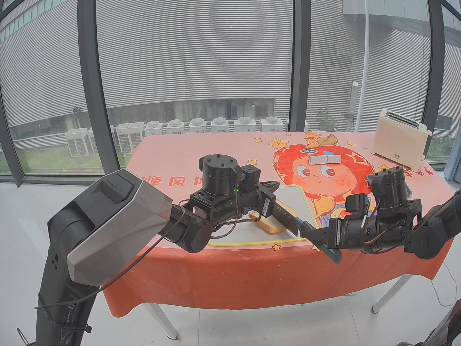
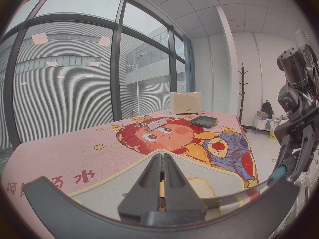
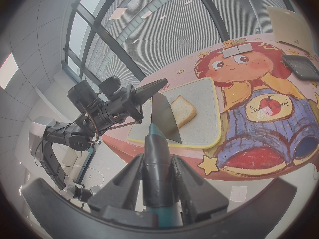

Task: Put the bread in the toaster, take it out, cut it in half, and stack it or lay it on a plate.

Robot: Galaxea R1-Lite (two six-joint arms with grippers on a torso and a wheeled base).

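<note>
A slice of bread [image 1: 270, 224] lies flat on the grey, yellow-rimmed cutting board [image 1: 293, 195] near the table's front edge. My right gripper [image 1: 307, 232] is shut on the teal handle of a knife [image 1: 291, 218]. Its dark blade [image 3: 164, 117] slants over the bread [image 3: 183, 109]. My left gripper [image 1: 275, 185] is shut with nothing in it. It hovers over the board's left part, just above the bread [image 2: 200, 187]. I cannot tell whether it touches the slice. The cream toaster [image 1: 401, 138] stands at the back right. A dark square plate [image 3: 300, 67] lies in front of it.
A small grey block [image 1: 325, 159] lies on the printed tablecloth behind the board. The board [image 3: 204, 123] sits close to the table's front edge [image 1: 269, 255]. Windows stand behind the table.
</note>
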